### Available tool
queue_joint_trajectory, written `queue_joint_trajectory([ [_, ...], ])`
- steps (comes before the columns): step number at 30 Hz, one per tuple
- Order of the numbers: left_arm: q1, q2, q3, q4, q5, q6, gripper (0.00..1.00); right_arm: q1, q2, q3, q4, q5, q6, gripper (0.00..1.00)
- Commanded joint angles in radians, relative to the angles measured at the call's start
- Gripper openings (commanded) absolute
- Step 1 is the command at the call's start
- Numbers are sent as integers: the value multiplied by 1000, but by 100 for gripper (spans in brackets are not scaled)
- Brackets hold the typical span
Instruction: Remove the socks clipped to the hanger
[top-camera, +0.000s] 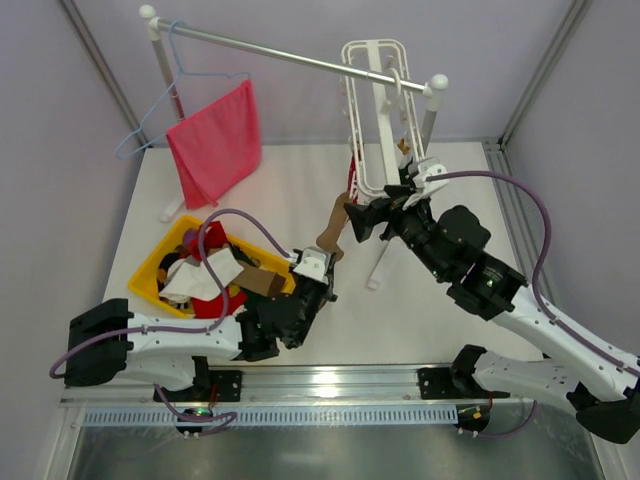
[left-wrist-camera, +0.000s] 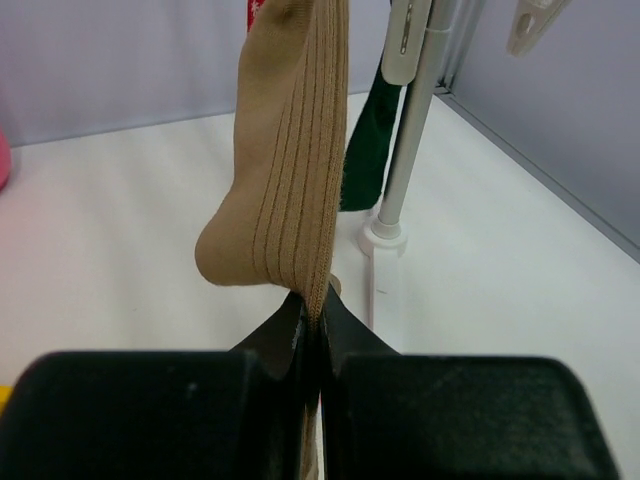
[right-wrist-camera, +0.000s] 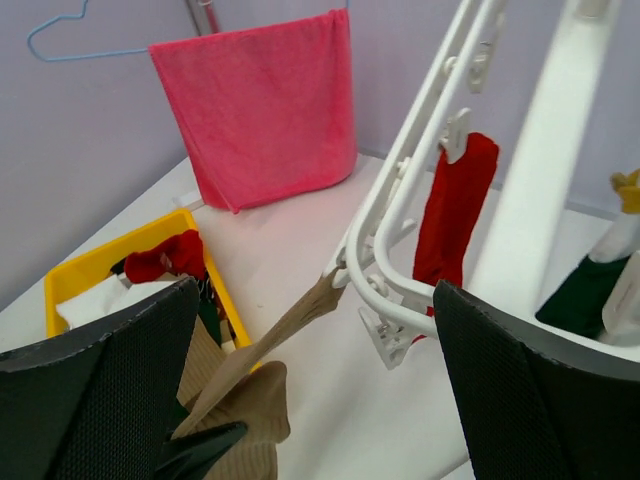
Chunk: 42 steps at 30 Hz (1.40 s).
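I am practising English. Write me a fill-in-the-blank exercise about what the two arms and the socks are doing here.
1. The left gripper grips the tan sock, whose far end is clipped to the ___ hanger.
2. The right gripper is ___ and holds nothing.
3. Other socks lie in the ___ bin.
Missing words: white; open; yellow.

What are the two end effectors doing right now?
Left end effector: closed on the tan sock.
Right end effector: open, gripping nothing.
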Motion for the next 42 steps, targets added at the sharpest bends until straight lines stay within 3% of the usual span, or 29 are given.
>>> queue_joint_trajectory([
  [1, -15, -20, 16, 24, 1, 7, 0, 17, -47, -16, -1, 92, 43, 98],
  [7, -27, 16, 33, 13, 28, 7, 0, 83, -60, -19, 41, 87, -44, 98],
  [18, -53, 32, 13, 62, 90, 26, 0, 108, -4, 36, 167, -153, -112, 98],
  [26, -67, 20, -1, 70, 103, 26, 0, 146, 68, 82, 168, -174, -140, 98],
  [34, -74, 3, -11, 84, 97, 34, 0, 155, 111, 93, 119, -43, -89, 98],
  [42, -74, -12, -30, 94, 163, 58, 0, 161, 5, -25, 70, 118, 14, 98],
])
